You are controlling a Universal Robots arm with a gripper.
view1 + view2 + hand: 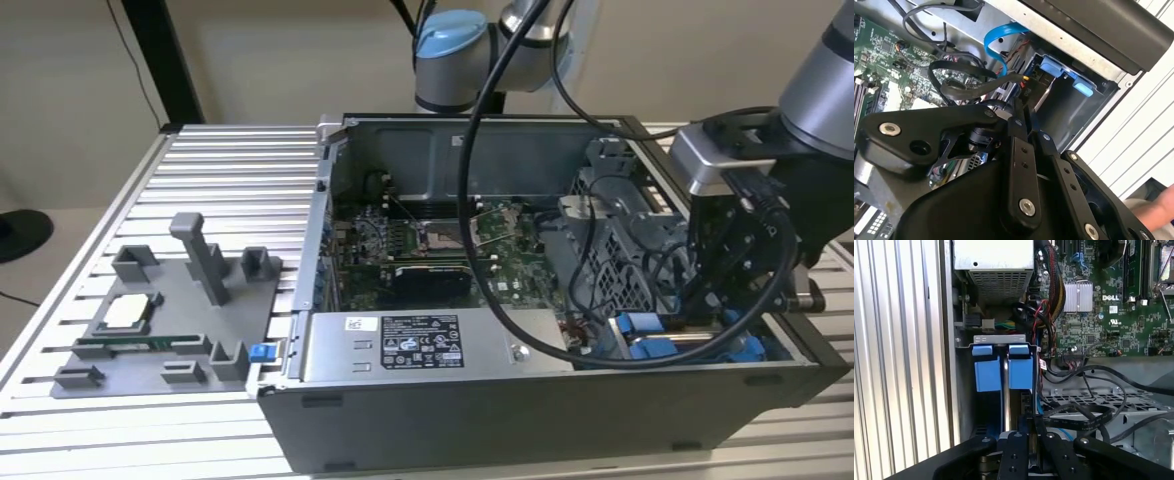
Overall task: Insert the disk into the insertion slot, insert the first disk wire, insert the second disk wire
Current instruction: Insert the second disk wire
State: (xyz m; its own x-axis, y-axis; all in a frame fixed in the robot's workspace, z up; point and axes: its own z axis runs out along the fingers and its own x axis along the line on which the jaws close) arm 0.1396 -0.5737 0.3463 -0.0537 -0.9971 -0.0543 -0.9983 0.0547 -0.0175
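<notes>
Currently I hold the gripper (1030, 432) low over the slot (966, 390), jaws closed on a disk wire's plug; the disk (1005, 405) already sits between the blue guides.

In the exterior view, the black arm and its cables cover most of the disk (650, 345), so just blue bits peek out. In both wrist views, the hand (1031, 432) runs off the picture's edge. Its tips cannot be made out.
</notes>
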